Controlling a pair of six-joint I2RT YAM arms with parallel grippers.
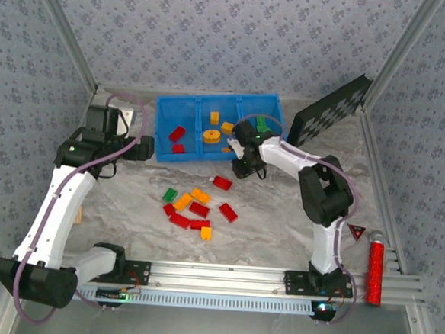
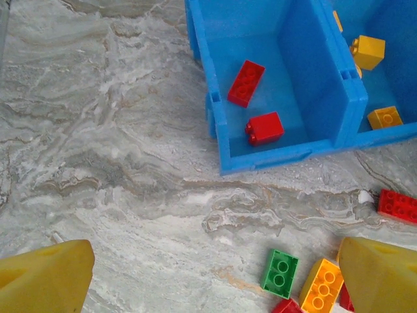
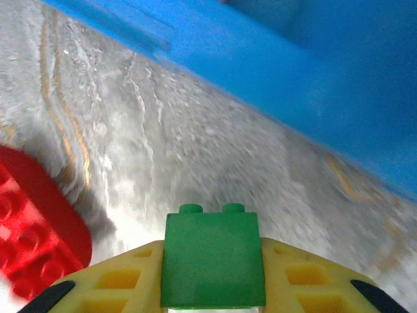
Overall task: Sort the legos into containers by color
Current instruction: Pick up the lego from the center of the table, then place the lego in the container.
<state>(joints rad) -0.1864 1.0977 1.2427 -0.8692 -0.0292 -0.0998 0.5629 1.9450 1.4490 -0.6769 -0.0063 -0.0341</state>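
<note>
Green lego [image 3: 213, 261] sits clamped in the right hand [image 3: 213, 277], near the blue tray's [image 3: 313, 78] wall.

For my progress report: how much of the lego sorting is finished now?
Done: two red bricks in the blue tray's left compartment, orange-yellow ones in the middle, a green one on the right. In hand: the right gripper is shut on a green brick. Remaining: about ten loose bricks on the table; the left gripper is open.
</note>
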